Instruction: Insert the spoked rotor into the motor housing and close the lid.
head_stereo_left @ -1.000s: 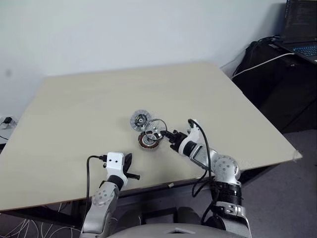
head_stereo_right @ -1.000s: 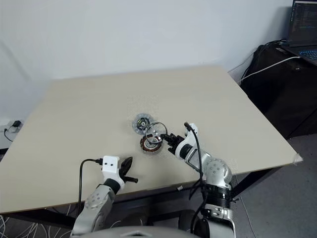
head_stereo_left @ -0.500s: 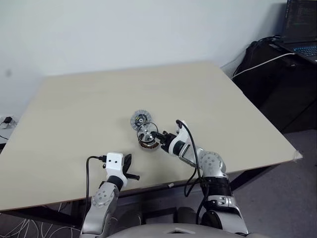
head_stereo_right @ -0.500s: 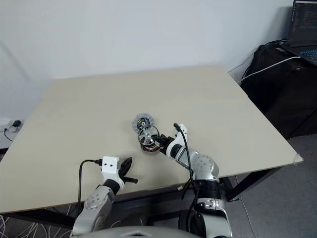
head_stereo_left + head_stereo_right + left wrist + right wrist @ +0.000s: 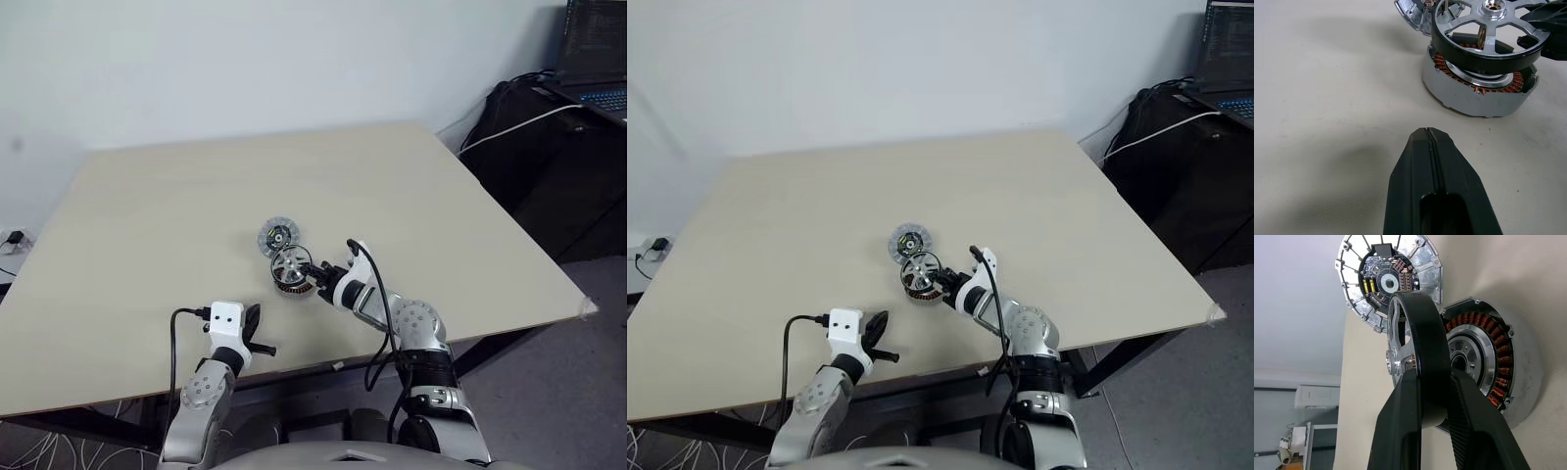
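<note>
The right gripper (image 5: 1436,396) clamps the black-rimmed spoked rotor (image 5: 1488,25) by its rim, poised directly above the silver, copper-wound motor housing (image 5: 1476,90); the left gripper (image 5: 1434,147), shut, rests apart.

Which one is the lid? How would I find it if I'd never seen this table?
Look near the middle of the big beige table, just beyond the right gripper. The lid is the flat silver disc lying alone, next to the motor housing. Unlike the housing's copper coils and the black-rimmed spoked rotor, it shows a small circuit board at its centre.
</note>
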Action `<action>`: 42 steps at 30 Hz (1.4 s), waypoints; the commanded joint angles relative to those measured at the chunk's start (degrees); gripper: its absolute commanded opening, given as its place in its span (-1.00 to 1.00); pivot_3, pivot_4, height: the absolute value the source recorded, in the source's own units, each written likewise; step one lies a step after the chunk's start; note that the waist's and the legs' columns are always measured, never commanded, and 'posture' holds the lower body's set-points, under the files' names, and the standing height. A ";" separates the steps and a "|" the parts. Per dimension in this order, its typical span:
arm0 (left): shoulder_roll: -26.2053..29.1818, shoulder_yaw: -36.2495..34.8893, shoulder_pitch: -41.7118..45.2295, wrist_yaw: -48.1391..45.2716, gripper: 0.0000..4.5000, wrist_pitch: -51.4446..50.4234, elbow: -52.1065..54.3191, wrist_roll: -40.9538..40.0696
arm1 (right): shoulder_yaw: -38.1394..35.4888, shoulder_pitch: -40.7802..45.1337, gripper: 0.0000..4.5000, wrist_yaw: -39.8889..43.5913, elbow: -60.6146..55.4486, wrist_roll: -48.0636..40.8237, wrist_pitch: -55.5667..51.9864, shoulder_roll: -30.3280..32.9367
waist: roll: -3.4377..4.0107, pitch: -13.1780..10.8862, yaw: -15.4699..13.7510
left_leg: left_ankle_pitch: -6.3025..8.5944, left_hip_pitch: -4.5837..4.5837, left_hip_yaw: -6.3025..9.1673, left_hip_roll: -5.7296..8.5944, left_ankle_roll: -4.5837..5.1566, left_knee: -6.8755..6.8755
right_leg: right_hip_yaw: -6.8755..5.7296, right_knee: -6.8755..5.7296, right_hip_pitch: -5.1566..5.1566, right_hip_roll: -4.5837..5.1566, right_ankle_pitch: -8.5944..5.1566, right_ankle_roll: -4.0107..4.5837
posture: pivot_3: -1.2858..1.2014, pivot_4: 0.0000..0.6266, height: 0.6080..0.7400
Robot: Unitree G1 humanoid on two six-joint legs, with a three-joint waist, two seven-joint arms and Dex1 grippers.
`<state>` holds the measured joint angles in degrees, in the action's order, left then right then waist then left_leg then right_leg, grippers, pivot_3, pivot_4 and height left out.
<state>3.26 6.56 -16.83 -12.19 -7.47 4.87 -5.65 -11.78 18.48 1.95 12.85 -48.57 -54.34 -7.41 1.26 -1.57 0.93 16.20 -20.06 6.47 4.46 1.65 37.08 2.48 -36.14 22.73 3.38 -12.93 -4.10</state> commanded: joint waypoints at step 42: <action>0.25 -0.28 0.92 -0.35 -1.00 0.36 2.56 -0.51 | 27.03 7.04 -0.99 11.04 2.35 36.16 25.17 5.37 | -0.07 -0.01 0.10 | -0.01 0.05 -0.01 0.03 -0.02 0.03 | 0.03 0.02 -0.05 -0.01 0.05 -0.03 | 0.03 -1.00 1.00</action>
<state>3.51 6.58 -16.38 -12.54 -7.53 4.89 -5.69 15.47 23.28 12.26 15.03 -13.43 -31.33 -1.26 1.20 -1.58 1.03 16.19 -20.01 6.46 4.49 1.63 37.11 2.51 -36.12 22.69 3.37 -12.87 -4.12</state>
